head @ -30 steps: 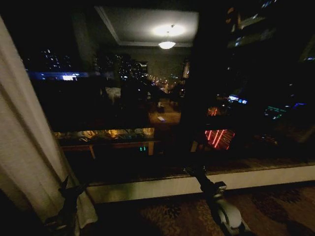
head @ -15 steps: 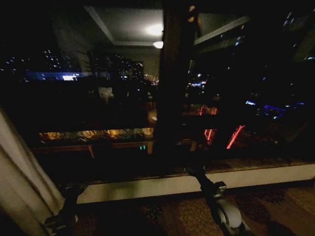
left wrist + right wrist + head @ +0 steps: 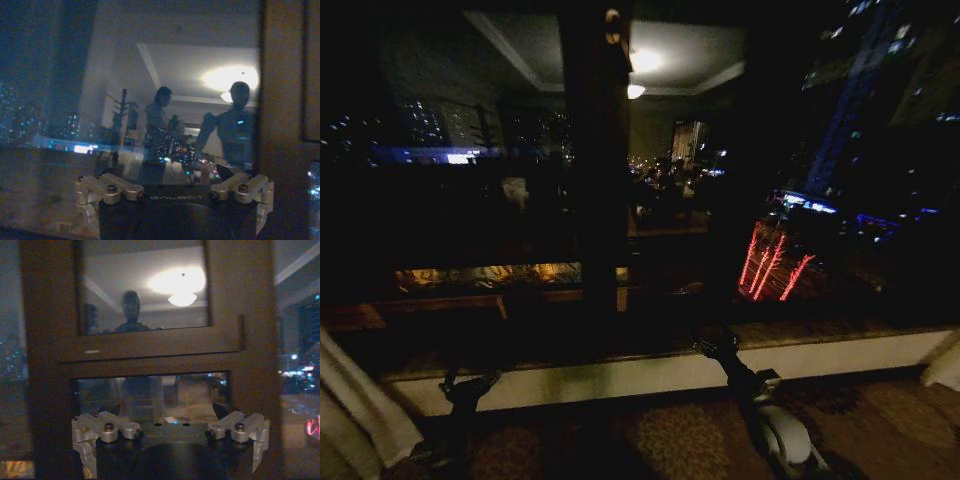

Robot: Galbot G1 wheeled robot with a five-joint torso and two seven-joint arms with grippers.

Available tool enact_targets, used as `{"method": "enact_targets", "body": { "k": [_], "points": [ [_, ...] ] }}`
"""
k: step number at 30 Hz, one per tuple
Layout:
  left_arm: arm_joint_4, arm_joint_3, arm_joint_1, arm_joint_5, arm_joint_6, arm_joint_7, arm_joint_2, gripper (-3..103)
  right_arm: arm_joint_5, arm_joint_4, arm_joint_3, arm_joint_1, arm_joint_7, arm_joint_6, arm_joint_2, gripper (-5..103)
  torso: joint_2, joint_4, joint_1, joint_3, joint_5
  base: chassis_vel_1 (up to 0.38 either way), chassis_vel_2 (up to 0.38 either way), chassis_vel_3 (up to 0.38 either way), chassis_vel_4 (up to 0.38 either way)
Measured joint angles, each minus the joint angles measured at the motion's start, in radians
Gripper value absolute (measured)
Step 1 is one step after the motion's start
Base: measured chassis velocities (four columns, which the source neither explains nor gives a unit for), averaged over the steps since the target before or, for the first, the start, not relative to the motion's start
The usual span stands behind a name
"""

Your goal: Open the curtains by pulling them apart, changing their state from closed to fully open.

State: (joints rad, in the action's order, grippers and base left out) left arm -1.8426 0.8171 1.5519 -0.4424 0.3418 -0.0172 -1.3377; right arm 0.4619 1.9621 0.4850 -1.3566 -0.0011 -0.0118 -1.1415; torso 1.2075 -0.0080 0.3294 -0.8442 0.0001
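Left gripper spread wide and empty low by the sill, right gripper likewise apart and holding nothing, curtains bunched at far left, a sliver at right that could get missed.

A dark window post and the pale sill stand ahead; carpet between lies open.

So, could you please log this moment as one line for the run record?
curtains: bunched at far left, window bare | left gripper: open, empty, facing glass | right gripper: open, empty, facing window frame
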Motion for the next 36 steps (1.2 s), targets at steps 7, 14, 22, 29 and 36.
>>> {"method": "enact_targets", "body": {
  "k": [7,14,22,29,36],
  "points": [
    [0.000,0.000,0.000,0.000,0.000,0.000,0.000,100,0.000,0.000,0.000,0.000,0.000,0.000,0.000,100,0.000,-0.0001,0.000,0.000,-0.0006,-0.365,-0.368,0.357,0.348],
    [0.000,0.000,0.000,0.000,0.000,0.000,0.000,100,0.000,0.000,0.000,0.000,0.000,0.000,0.000,100,0.000,0.0000,0.000,0.000,-0.0001,-0.352,-0.338,0.354,0.336],
    [0.000,0.000,0.000,0.000,0.000,0.000,0.000,100,0.000,0.000,0.000,0.000,0.000,0.000,0.000,100,0.000,0.0000,0.000,0.000,-0.0007,-0.356,-0.346,0.349,0.358],
    [0.000,0.000,0.000,0.000,0.000,-0.001,0.000,100,0.000,0.000,0.000,0.000,0.000,0.000,0.000,100,0.000,-0.0001,0.000,0.000,0.0005,-0.239,-0.235,0.248,0.223],
    [0.000,0.000,0.000,0.000,0.000,0.000,0.000,100,0.000,0.000,0.000,0.000,0.000,0.000,0.000,100,0.000,0.0002,0.000,0.000,-0.0006,-0.023,-0.031,0.021,0.019]
  ]
}}
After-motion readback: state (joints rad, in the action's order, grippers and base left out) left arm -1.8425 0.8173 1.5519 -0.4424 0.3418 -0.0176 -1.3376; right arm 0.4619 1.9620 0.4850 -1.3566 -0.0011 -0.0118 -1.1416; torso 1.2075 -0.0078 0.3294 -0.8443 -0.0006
